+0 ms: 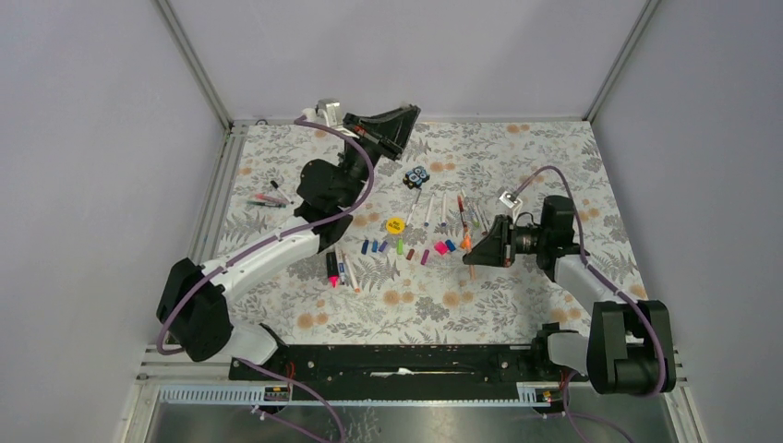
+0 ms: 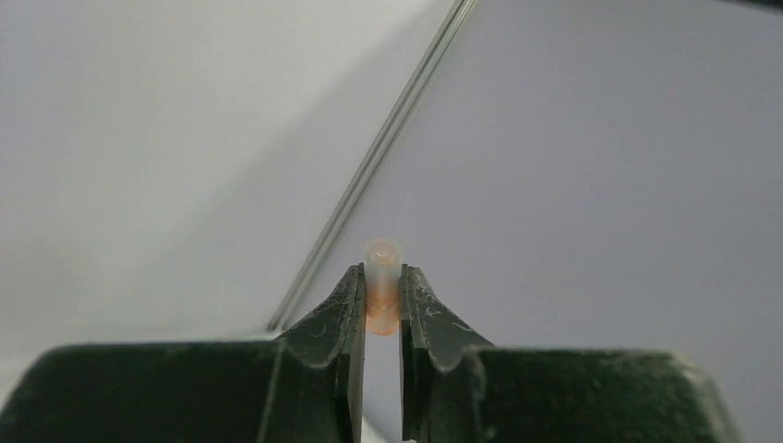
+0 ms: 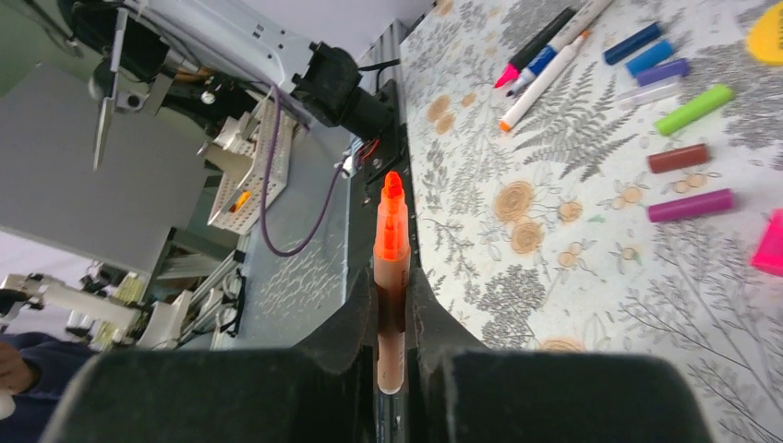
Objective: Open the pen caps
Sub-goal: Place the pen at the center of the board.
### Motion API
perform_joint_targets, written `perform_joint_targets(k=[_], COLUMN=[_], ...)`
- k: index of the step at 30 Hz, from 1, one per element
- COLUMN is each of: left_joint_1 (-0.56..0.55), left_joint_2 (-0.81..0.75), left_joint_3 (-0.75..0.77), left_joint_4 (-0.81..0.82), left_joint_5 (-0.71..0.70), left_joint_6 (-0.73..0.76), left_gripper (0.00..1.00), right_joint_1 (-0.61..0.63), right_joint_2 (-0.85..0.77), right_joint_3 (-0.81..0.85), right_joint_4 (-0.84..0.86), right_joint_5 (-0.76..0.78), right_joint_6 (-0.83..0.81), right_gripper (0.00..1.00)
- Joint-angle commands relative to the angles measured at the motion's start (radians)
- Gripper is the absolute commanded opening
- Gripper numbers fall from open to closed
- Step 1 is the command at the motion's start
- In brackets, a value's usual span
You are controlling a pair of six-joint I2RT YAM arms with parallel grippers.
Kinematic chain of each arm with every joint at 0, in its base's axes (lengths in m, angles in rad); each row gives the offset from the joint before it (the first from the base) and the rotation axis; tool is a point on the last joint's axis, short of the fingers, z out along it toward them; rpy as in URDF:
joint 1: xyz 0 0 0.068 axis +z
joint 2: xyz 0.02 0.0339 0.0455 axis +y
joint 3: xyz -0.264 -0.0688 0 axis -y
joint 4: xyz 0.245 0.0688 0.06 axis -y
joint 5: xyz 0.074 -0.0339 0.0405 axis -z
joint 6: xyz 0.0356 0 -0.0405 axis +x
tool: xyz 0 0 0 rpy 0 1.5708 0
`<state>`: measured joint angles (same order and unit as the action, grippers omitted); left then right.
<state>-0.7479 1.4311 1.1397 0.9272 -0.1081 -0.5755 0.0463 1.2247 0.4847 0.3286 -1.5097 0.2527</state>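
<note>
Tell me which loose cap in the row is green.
The lime-green cap, the only green one. It lies beside the brown cap; the rest are blue, purple, pink or clear.

Robotics lab cell: aluminium frame posts (image 1: 196,63), plain grey panels (image 1: 83,166), floral-covered table (image 1: 517,305), mounting rail (image 1: 397,360), loose cabling (image 1: 554,169).

Bare cloth (image 1: 462,314) along the near edge; mid-table loose rows of pens (image 1: 412,208) and pen caps (image 1: 400,247), with gaps between them.
</note>
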Motion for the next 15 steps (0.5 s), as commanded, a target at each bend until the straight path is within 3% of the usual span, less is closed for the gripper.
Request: perform_joint_targets(k=[1, 6, 8, 11, 15], left_joint_1=[0.079, 0.147, 0.156, 0.160, 0.160], left_joint_2=[-0.094, -0.186, -0.224, -0.272, -0.303], left_joint_3=[-0.095, -0.219, -0.268, -0.334, -0.401], left_joint_4=[-0.126, -0.315, -0.376, -0.466, -0.545], left_joint_5=[0.155, 0.282, 0.310, 0.333, 0.377], left_joint_6=[-0.155, -0.232, -0.231, -0.225, -0.233], left_gripper=[0.00, 0.00, 0.00, 0.00, 0.00], right_joint_1=[-0.089, -0.198, -0.223, -0.229, -0.229], right_joint_2=[-0.042, -0.062, -0.069, -0.071, -0.070], right_joint_3=[0.038, 0.046, 0.070, 0.141, 0.158], right_joint_4=[-0.061, -0.080, -0.176, -0.454, -0.490], right_joint_5=[0.012, 0.060, 0.113, 0.286, 0.458], right_joint_6=[-0.080, -0.106, -0.194, -0.429, -0.460], right_gripper=[0.00, 0.00, 0.00, 0.00, 0.00])
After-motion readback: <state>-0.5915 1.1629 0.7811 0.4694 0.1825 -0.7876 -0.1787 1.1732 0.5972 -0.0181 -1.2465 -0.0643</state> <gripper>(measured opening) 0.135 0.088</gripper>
